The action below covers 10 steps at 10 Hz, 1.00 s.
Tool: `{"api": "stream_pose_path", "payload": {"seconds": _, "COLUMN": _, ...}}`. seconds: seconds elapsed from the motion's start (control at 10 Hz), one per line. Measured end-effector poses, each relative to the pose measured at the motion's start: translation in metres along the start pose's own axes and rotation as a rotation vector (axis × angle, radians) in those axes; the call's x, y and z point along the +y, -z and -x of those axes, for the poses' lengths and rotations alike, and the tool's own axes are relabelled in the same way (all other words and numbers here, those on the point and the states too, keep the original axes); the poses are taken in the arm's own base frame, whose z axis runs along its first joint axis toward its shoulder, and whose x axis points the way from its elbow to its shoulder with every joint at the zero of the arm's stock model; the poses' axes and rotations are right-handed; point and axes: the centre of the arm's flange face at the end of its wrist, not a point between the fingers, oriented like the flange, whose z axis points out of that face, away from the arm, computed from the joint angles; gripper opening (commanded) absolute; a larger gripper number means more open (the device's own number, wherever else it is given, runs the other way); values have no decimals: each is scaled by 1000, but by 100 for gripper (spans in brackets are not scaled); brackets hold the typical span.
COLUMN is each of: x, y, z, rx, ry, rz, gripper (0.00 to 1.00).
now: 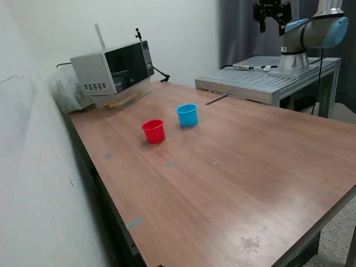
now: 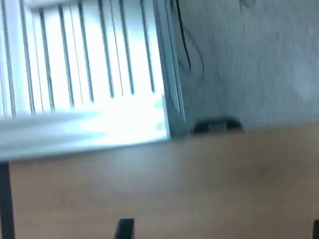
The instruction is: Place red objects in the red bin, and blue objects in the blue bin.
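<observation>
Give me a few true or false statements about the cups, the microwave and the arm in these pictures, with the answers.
1. The red cup and the blue cup stand upright on the wooden table. True.
2. The gripper is down inside the blue cup. False: it hangs high, far from both cups.
3. A microwave sits at the table's far corner. True.
4. The red cup lies tipped over. False: it stands upright.

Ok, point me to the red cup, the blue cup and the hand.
red cup (image 1: 153, 132), exterior view, front wall.
blue cup (image 1: 188, 115), exterior view, front wall.
hand (image 1: 271, 15), exterior view, between its fingertips.
</observation>
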Motion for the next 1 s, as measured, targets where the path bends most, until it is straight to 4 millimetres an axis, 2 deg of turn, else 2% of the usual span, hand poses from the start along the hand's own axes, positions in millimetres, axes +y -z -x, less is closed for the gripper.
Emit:
{"api": "stream_pose_path", "payload": {"seconds": 0.3, "x": -17, "y": -15, "z": 3, "rx": -29, "ry": 11, "rz": -127, "gripper": 100}}
{"api": "stream_pose_path", "payload": {"seconds": 1.0, "x": -20, "y": -18, "z": 5, "rx": -34, "ry": 9, "rz": -151, "gripper": 100}}
